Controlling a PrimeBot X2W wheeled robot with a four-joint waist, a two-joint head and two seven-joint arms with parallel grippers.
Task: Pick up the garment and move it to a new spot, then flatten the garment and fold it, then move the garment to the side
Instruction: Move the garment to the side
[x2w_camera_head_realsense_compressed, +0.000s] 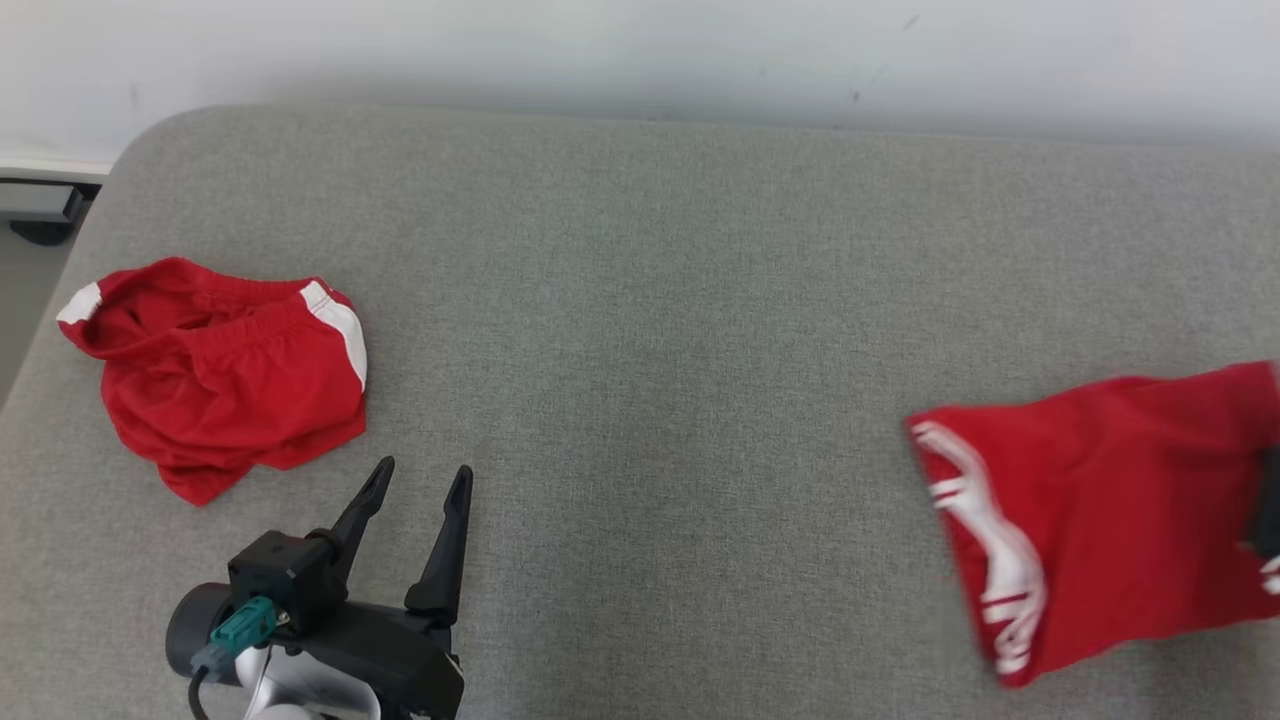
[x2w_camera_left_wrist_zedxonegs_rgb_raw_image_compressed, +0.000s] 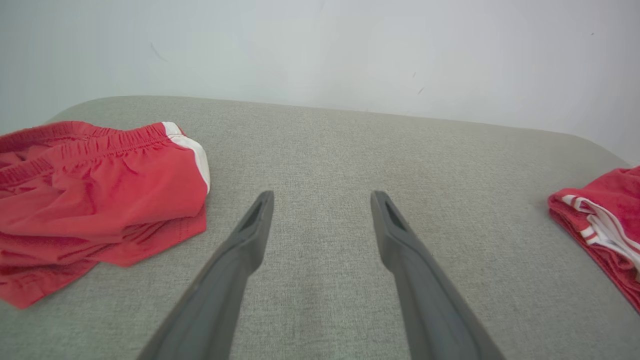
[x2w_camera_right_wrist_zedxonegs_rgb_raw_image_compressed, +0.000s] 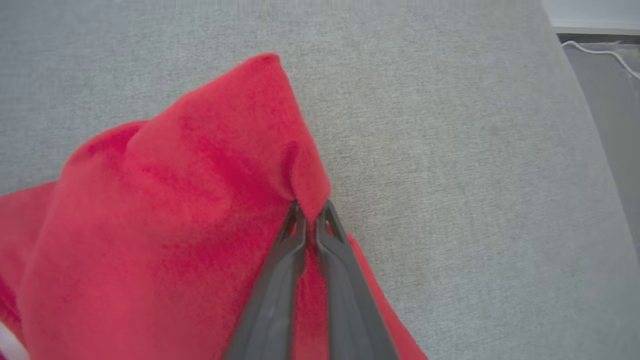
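Observation:
The garment is a pair of red shorts with white side stripes, lying at the right end of the grey padded table; its striped edge also shows in the left wrist view. My right gripper is shut on a pinched fold of the garment, and the cloth rises in a peak around its tips. In the head view a dark part of that gripper shows at the right edge. My left gripper stands open over bare table at the lower left, with nothing between its fingers.
A second pair of red shorts with white trim lies crumpled at the table's left end, just left of my left gripper. A pale wall runs behind the table. Beyond the table's right edge, a white cable lies on the floor.

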